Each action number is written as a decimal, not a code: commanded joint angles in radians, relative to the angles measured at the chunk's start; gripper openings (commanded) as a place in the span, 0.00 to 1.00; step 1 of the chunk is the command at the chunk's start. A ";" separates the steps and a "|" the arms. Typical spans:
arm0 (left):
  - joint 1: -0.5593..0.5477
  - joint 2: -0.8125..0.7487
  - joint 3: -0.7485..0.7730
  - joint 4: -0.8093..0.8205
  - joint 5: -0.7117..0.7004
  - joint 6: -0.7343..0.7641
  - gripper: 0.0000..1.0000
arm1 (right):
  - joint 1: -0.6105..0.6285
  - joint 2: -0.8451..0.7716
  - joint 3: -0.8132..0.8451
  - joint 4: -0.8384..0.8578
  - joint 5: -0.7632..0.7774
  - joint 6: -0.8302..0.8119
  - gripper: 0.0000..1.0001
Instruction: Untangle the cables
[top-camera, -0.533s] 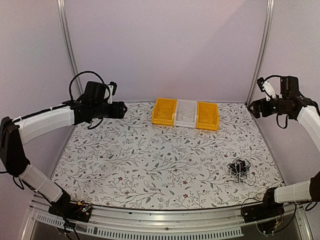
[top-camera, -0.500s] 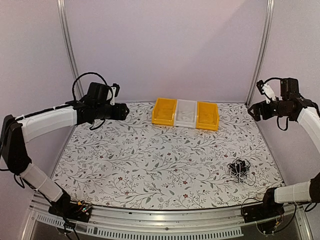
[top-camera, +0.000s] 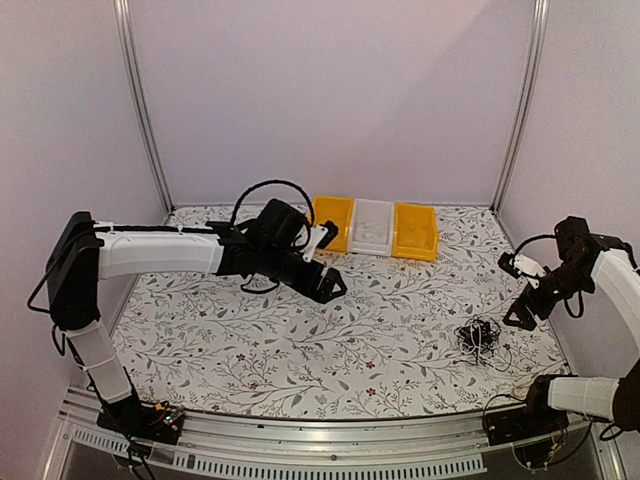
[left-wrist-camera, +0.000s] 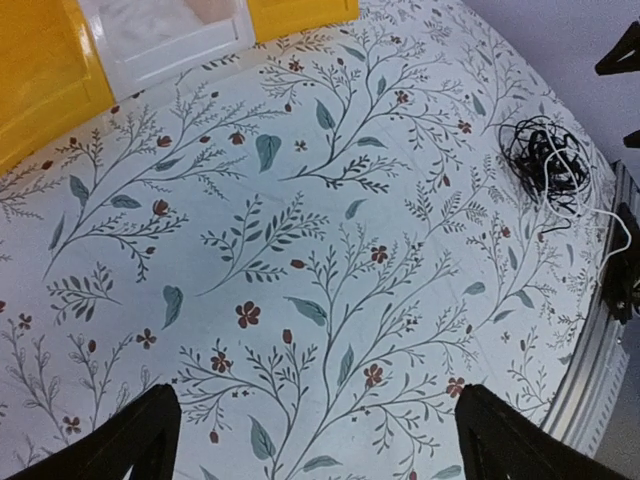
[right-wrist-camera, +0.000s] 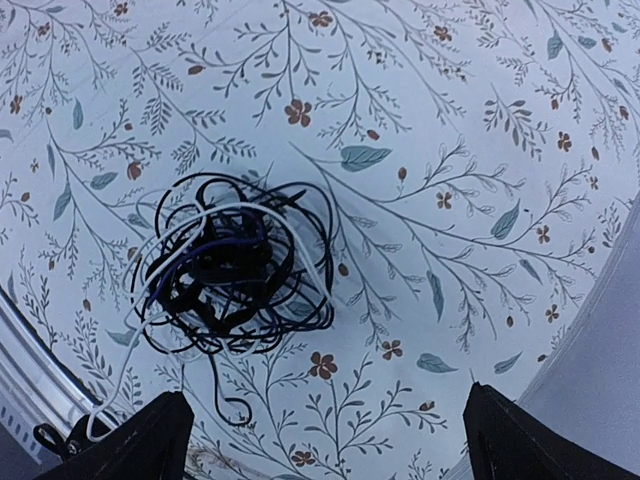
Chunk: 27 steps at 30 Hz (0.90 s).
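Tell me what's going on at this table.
Nothing is being handled yet. The cables lie in one tangled clump near the right front of the table. The right hand hovers open above the clump without touching it. The left hand, also open and empty, is stretched out over the middle of the table. Three bins sit in a row at the back. The untangling has not begun.
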 joint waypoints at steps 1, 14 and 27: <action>-0.033 0.009 -0.028 0.037 0.065 -0.077 0.99 | -0.021 -0.026 -0.082 -0.107 0.025 -0.172 0.99; -0.043 0.003 -0.080 0.098 0.177 -0.209 0.79 | 0.023 0.087 -0.241 0.124 0.044 -0.252 0.77; -0.046 -0.139 -0.189 0.102 0.097 -0.247 0.73 | 0.380 0.347 -0.179 0.362 -0.065 -0.102 0.61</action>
